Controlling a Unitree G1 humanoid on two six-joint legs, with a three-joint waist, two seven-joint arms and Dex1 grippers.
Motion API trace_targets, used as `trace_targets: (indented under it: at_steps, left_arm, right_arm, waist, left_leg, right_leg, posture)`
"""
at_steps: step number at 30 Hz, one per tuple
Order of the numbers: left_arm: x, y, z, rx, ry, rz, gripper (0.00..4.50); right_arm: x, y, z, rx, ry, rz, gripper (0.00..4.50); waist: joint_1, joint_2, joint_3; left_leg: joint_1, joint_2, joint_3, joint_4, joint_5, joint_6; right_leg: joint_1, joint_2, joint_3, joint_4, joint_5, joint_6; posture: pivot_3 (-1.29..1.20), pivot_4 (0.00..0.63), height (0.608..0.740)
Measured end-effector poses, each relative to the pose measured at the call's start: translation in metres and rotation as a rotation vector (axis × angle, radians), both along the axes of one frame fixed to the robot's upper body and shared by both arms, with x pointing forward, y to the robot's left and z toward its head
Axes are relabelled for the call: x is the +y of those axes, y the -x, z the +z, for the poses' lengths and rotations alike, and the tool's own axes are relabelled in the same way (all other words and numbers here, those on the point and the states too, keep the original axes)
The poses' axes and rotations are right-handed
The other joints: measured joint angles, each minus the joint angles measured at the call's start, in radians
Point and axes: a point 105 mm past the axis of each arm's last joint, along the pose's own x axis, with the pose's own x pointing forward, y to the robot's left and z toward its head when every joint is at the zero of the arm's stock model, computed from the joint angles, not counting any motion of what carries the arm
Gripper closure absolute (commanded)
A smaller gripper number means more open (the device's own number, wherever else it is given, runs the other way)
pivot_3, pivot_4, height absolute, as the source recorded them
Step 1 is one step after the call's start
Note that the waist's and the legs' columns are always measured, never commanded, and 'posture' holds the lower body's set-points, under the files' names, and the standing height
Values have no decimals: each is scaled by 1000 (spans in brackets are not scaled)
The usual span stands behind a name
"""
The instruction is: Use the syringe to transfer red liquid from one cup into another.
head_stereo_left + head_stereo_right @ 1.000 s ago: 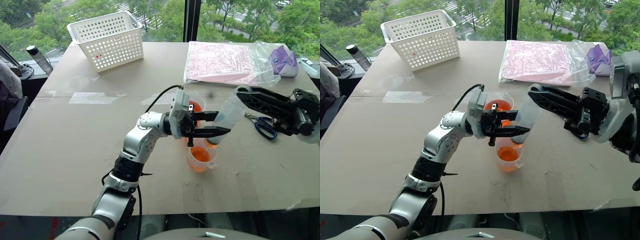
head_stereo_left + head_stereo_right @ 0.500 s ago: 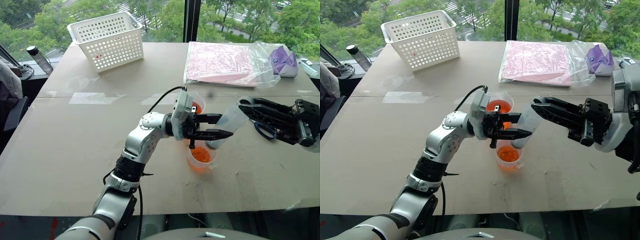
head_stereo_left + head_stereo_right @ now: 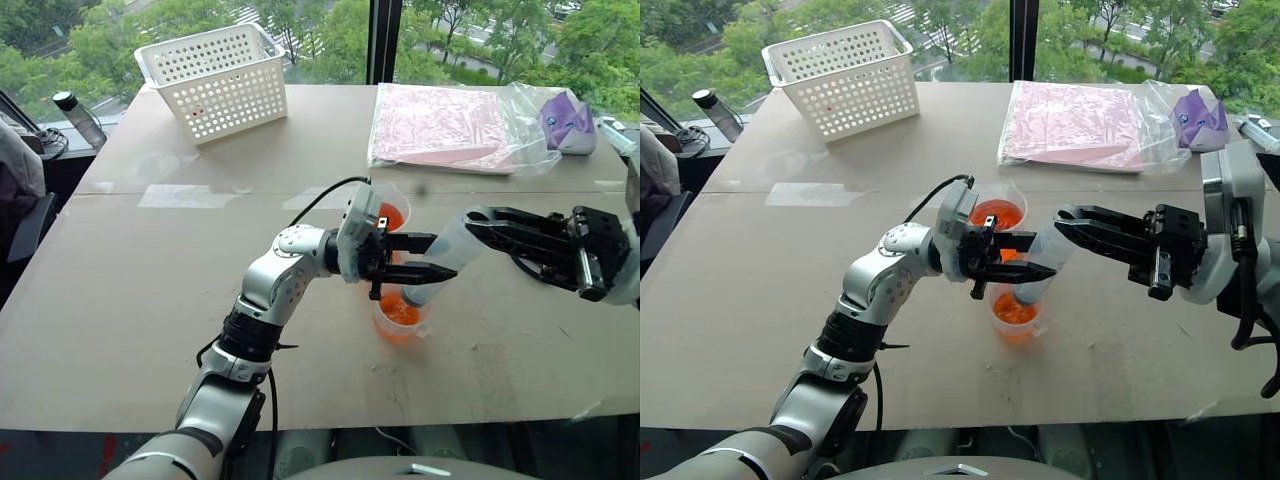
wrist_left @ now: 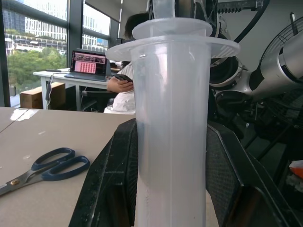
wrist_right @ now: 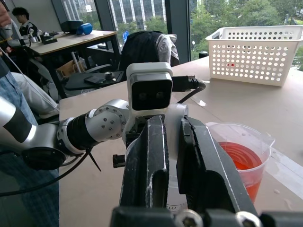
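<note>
Gripping the syringe [image 3: 440, 262] from both sides, the two grippers are meeting over the middle of the table [image 3: 150, 290], nearer its front edge than its far one. The left gripper [image 3: 425, 257] is clenching its black fingers [image 4: 111, 184] around the lower barrel, while the right gripper [image 3: 1072, 222] is clamping the upper end near the flange. The syringe is hanging tilted, its nozzle pointing down into the smaller cup [image 3: 400, 316], which is holding red liquid [image 3: 400, 310]. Just behind it, toward the far edge, the taller measuring cup [image 3: 998, 213] is standing upright, also holding red liquid. Scissors [image 4: 45, 168] are lying toward the right edge, and a white basket [image 3: 215, 78] is sitting at the far left corner.
</note>
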Motion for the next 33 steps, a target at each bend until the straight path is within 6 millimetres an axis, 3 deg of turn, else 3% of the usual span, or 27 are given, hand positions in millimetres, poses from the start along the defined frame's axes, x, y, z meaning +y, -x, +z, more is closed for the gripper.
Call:
trace_targets:
  at_steps: [1,2,3,8,18,24,28,30,33]
  left_arm:
    - [0,0,0,0,0,0,3101]
    - [0,0,0,0,0,0,3101]
    - [0,-1,1,1,5,8,3101]
    - [6,-8,5,3,26,58,3101]
    - [9,-3,39,-50,159,48,3101]
    - [8,-2,52,-58,192,46,3101]
    - [12,-9,59,-14,207,105,3101]
    - [23,-17,77,-13,247,183,3101]
    - [48,-22,121,-47,338,316,3101]
  right_arm:
    - [0,0,0,6,-4,7,4408]
    - [-1,-1,1,8,-7,12,3618]
    - [-1,-1,0,21,-2,20,3318]
    - [1,0,6,21,-28,53,954]
    - [-18,-7,27,108,-289,39,954]
    - [-25,-20,24,108,-319,-64,954]
    - [-34,-24,10,143,-313,-125,954]
    - [-42,-27,-9,200,-285,-178,954]
    - [-51,-28,-31,249,-219,-237,954]
  waist:
    - [0,0,0]
    - [0,0,0]
    - [0,0,0]
    - [-1,0,0]
    - [-1,-1,0]
    - [-1,0,0]
    - [2,-1,0]
    - [1,-1,1]
    - [-3,-1,1]
  left_leg:
    - [0,0,0,0,0,0]
    - [0,0,0,0,0,0]
    - [0,0,0,0,0,0]
    - [0,0,0,0,0,0]
    - [0,0,0,0,0,1]
    - [0,0,0,0,0,0]
    - [-1,0,0,0,0,1]
    - [-1,0,-1,0,0,1]
    - [-1,0,0,0,0,1]
  right_leg:
    - [0,0,0,0,0,0]
    - [0,0,0,0,0,0]
    - [0,0,0,0,0,0]
    - [0,0,0,0,0,0]
    - [0,-1,-1,0,0,0]
    - [0,0,-1,0,0,0]
    - [0,0,-1,0,0,0]
    - [0,0,-1,0,0,0]
    - [0,-1,-1,0,0,0]
  posture:
    - [0,150,740]
    - [0,150,740]
    - [0,150,740]
    - [0,150,740]
    - [0,150,740]
    - [0,150,740]
    - [0,150,740]
    - [0,150,740]
    - [0,150,740]
